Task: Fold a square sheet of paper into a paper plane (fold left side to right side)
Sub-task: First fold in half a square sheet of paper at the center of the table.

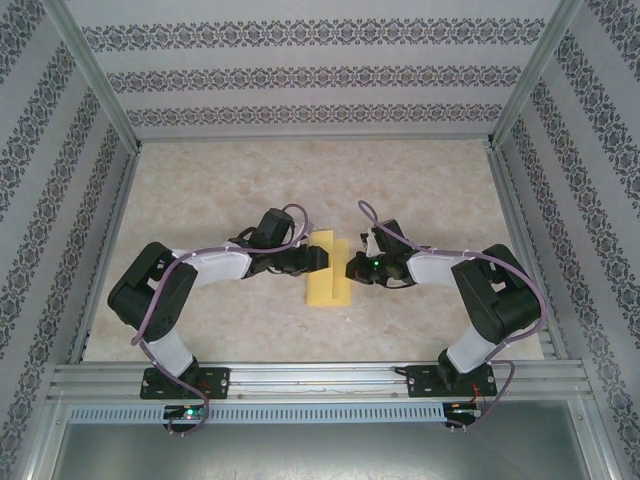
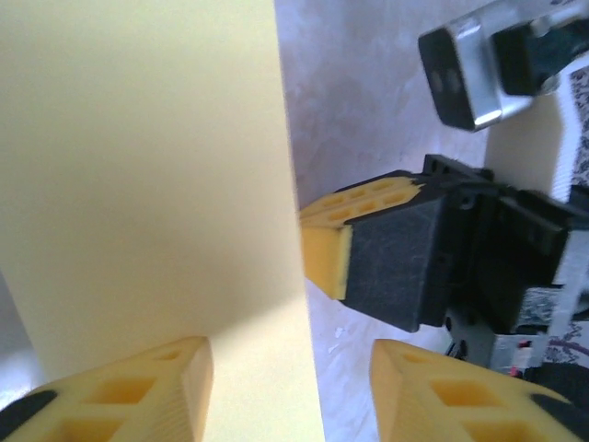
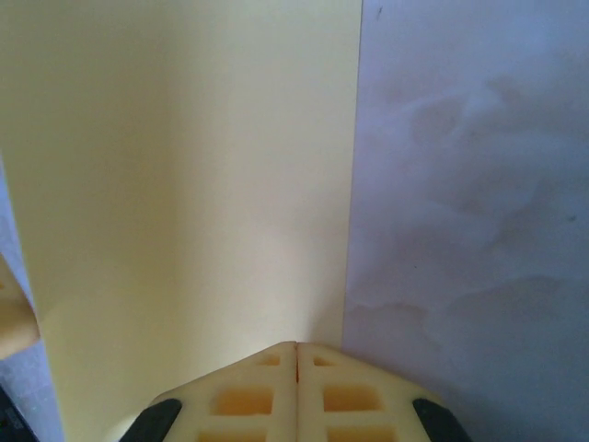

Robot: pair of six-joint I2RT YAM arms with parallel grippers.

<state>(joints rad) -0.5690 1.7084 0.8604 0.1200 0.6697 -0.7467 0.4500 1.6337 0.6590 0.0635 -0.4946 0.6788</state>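
Square sheet of paper (image 1: 327, 285): plain yellow, lying mid-table between the two grippers. From above it looks longer than it is wide (the right wrist view shows a faint lengthwise change of shade across it).
Table (image 1: 200, 190): pale marbled surface with the paper resting on it.
Left gripper (image 1: 318, 258): over the far left part of the paper, jaws standing apart and gripping nothing.
Left fingers (image 2: 138, 391): one yellow tip sits over the paper and the other over bare table. The paper's right edge runs between them.
Right gripper (image 1: 356, 268): at the paper's right edge, jaws pressed together with no gap.
Right gripper, own camera (image 3: 296, 368): the closed tips sit just inside the paper's right edge. I cannot tell whether any paper is nipped between them.
Right gripper, seen from the left wrist (image 2: 324, 247): its yellow tip touches the paper's edge.
Walls (image 1: 300, 80): patterned bands on three sides.
Rail (image 1: 320, 378): metal, at the near edge, carrying both arm bases.
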